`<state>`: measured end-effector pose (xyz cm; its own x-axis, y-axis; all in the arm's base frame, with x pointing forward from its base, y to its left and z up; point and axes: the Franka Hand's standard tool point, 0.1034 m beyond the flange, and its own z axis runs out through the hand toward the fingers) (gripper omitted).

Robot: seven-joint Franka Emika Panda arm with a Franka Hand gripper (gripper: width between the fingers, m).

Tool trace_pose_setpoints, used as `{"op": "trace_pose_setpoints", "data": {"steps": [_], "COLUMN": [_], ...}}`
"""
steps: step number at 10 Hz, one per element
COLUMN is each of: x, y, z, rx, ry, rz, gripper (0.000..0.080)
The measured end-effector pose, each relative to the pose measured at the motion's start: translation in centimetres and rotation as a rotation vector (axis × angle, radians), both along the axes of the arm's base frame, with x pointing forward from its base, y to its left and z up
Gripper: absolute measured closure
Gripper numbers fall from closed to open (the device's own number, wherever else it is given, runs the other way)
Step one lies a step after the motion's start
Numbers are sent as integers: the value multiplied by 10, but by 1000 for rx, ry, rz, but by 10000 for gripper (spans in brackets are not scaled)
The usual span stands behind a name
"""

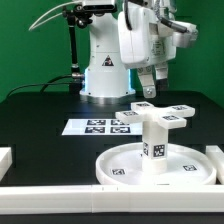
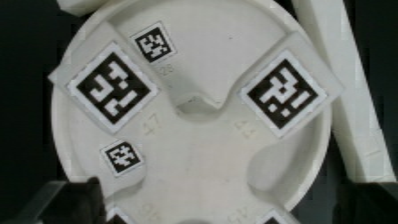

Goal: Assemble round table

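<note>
leg (image 1: 156, 146) upright on round disc (image 1: 115, 160), cross foot (image 1: 158, 113) on top; pincer (image 1: 152, 97) above foot, empty, fingers apart.

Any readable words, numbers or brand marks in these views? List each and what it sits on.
None readable: no words or brand marks.
Only black-and-white square tags and, beside those on the disc, faint numbers: on the cross-shaped foot piece, the leg, the round disc and the marker board.
Robot base: dark warning triangle, too blurred.

leg (image 1: 156, 148) upright on round disc (image 1: 120, 165), cross-shaped foot piece (image 1: 158, 113) atop it, marker board (image 1: 96, 126) behind
</note>
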<state>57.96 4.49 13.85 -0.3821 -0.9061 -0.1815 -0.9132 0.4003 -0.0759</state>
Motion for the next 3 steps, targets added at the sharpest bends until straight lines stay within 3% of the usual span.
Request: {"op": "trace_pose_setpoints", "data": {"steps": [3], "x": [0], "y": [1], "z": [-1], "rx": [-2], "ry": [1], "rz": [8], "gripper": [151]}}
